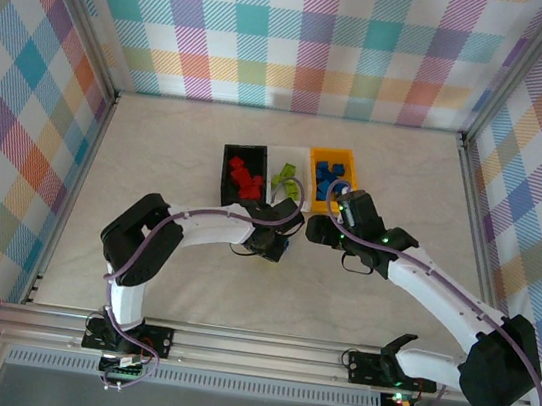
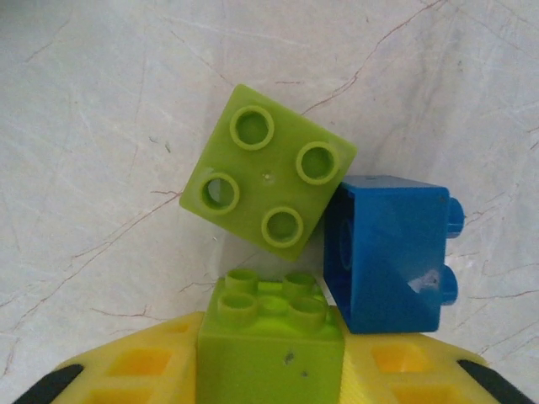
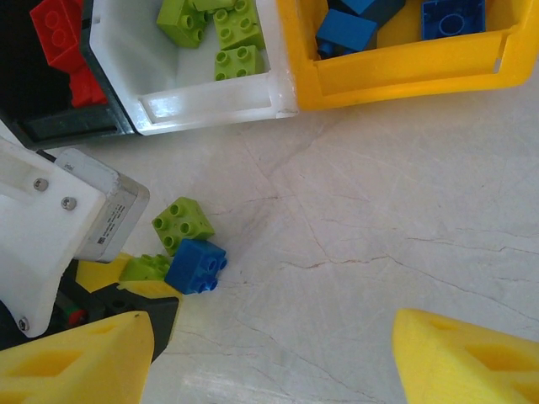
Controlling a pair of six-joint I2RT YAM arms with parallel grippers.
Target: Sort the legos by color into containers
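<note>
My left gripper (image 2: pixel 271 380) is shut on a lime green lego (image 2: pixel 269 337), studs pointing away, low over the table. Just beyond it a second lime green lego (image 2: pixel 268 175) lies on the table, touching a blue lego (image 2: pixel 389 252) that lies on its side. The right wrist view shows the same loose green lego (image 3: pixel 183 223) and blue lego (image 3: pixel 195 265). My right gripper (image 3: pixel 269 370) is open over bare table to their right, holding nothing. The black bin (image 1: pixel 228 172) holds red legos, the white bin (image 1: pixel 303 154) green ones, the orange-yellow bin (image 1: pixel 350 157) blue ones.
The three bins stand side by side, touching, just beyond both grippers (image 1: pixel 282 248) (image 1: pixel 319 232). The left wrist's white housing (image 3: pixel 42 227) sits close to the left of the right gripper. Checked walls and metal posts (image 1: pixel 468 180) ring the table.
</note>
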